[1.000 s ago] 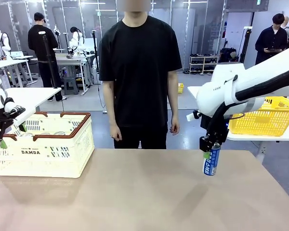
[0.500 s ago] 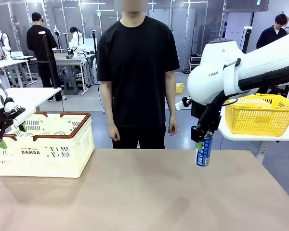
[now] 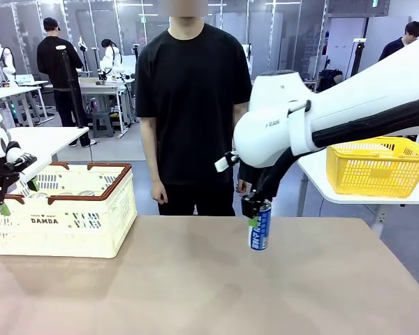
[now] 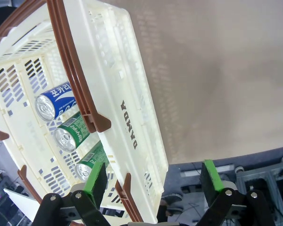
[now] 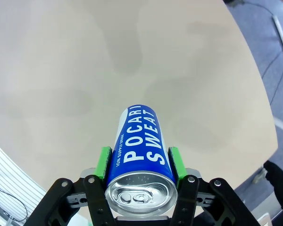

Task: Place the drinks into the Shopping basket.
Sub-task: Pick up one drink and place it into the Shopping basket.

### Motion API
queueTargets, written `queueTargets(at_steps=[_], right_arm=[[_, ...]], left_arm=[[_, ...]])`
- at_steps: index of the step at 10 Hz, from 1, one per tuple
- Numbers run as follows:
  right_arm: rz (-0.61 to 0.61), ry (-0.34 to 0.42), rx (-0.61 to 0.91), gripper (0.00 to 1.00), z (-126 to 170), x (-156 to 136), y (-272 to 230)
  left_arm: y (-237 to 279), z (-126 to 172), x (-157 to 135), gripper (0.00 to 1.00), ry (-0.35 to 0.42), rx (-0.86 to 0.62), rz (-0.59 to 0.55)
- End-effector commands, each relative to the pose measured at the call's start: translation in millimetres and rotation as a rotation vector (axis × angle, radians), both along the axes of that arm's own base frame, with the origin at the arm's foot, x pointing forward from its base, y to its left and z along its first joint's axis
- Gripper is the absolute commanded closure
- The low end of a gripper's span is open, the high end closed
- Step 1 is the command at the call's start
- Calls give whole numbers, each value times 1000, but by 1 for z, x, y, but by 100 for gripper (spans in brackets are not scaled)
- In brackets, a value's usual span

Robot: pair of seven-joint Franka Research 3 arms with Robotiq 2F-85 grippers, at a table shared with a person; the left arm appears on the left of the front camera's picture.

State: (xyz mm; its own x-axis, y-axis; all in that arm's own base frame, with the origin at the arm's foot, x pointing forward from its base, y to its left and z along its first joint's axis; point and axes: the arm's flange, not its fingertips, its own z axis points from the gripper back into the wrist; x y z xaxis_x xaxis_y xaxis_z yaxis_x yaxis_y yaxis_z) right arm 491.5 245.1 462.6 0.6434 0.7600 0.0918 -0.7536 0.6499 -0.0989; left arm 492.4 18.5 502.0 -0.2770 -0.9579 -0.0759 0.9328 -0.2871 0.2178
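A blue can (image 3: 260, 227) with white lettering hangs upright above the table's middle right, my right gripper (image 3: 255, 208) shut on its top. In the right wrist view the same blue can (image 5: 140, 149) sits between the green pads (image 5: 104, 162). The cream Shopping basket (image 3: 63, 209) with a brown rim stands at the table's far left. My left gripper (image 3: 14, 197) hovers open at its left end. In the left wrist view the Shopping basket (image 4: 127, 117) holds a blue can (image 4: 56, 100) and two green cans (image 4: 71, 133), with my open left gripper (image 4: 151, 181) just above its rim.
A person in a black shirt (image 3: 193, 105) stands at the far side of the table, arms down. A yellow mesh basket (image 3: 376, 166) rests on a white side table at the right. The brown tabletop (image 3: 195, 286) stretches bare between the basket and the held can.
My right arm has carried the blue can leftward, from near the table's right edge to its middle right. The left arm and the basket have not moved.
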Motion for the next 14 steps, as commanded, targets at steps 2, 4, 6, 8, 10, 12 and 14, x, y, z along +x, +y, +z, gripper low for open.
queueTargets(at_steps=[2, 4, 6, 8, 10, 12, 14], right_arm=[[148, -17, 11, 92, -8, -4, 34], [239, -22, 6, 92, -24, -9, 62], [310, -16, 7, 92, -39, -9, 87], [383, -38, 4, 92, -49, -6, 105], [412, -45, 20, 92, -54, -4, 113], [451, -39, 45, 92, -61, -3, 118], [465, -7, 37, 92, -68, 0, 122]], left_arm=[[0, 2, -1, 0, -7, -11, 14], [0, 2, -1, 0, -7, -11, 14], [0, 2, -1, 0, -7, -11, 14], [0, 2, -1, 0, -7, -11, 14], [0, 2, -1, 0, -7, -11, 14], [0, 2, -1, 0, -7, -11, 14], [0, 2, -1, 0, -7, -11, 14]])
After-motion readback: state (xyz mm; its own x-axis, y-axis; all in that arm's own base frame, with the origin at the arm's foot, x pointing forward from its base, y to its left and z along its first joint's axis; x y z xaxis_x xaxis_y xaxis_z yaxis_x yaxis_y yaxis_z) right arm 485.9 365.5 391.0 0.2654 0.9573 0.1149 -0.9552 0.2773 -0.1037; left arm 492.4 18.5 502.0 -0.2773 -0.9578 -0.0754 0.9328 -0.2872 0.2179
